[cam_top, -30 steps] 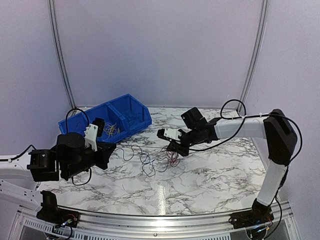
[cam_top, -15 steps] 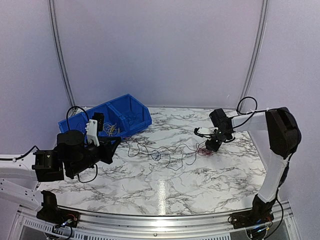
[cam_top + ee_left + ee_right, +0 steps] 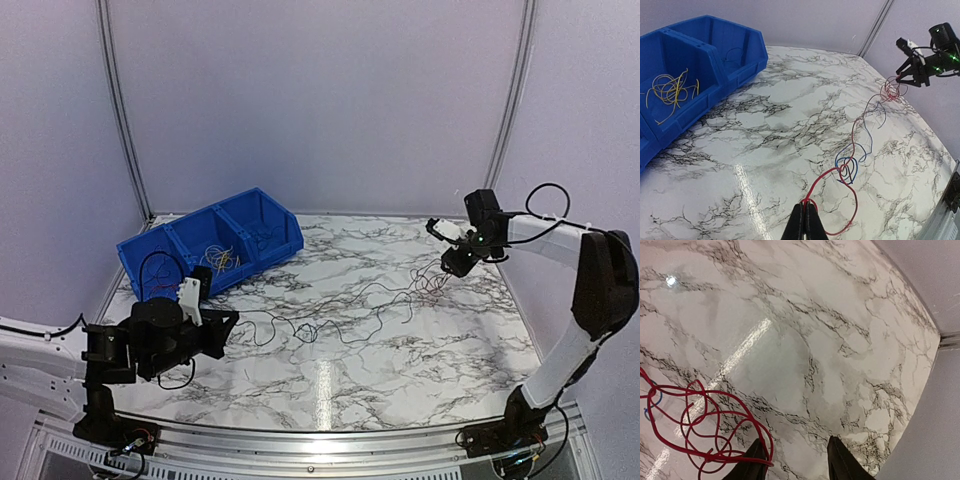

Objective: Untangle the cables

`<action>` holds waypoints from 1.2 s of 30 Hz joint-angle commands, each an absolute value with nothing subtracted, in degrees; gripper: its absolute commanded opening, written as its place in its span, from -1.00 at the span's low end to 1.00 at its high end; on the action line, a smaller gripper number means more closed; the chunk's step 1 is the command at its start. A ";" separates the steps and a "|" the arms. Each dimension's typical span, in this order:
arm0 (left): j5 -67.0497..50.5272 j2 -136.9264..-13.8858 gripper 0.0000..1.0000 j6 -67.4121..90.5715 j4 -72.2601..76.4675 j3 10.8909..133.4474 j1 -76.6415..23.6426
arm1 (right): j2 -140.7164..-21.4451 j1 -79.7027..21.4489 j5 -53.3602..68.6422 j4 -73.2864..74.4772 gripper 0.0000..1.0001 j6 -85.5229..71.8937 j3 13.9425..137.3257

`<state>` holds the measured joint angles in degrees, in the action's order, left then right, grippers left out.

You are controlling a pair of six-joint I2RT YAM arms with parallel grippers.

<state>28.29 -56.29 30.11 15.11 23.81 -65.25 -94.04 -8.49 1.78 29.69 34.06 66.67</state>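
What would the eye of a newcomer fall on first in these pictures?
A thin tangle of red and blue wires stretches across the marble table, from the shut left gripper, which pinches its red strand, to a red clump beside the open right gripper. At the far left, a blue bin holds yellow wires.

red and blue cables (image 3: 845, 169) cross a white, black-veined table (image 3: 790, 115); a blue bin (image 3: 740, 47) holds yellow cables (image 3: 671, 90).

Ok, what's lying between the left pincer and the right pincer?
Just the red wire and blue wire strung across the marble table, looped together nearer the left pincer; clearest in left wrist view.
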 commanded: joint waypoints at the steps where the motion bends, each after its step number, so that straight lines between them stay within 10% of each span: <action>1: 27.40 -60.07 -1.00 32.46 19.95 21.91 -65.21 | -87.06 -10.47 11.95 33.92 -0.09 35.70 70.46; 20: 25.27 -73.58 -1.00 40.81 29.32 20.48 -65.21 | -97.28 -49.26 21.38 34.48 0.03 39.25 74.80; 36: 26.04 -72.93 -1.00 42.31 29.82 19.14 -65.21 | -111.83 -56.24 17.38 21.66 0.20 35.87 76.54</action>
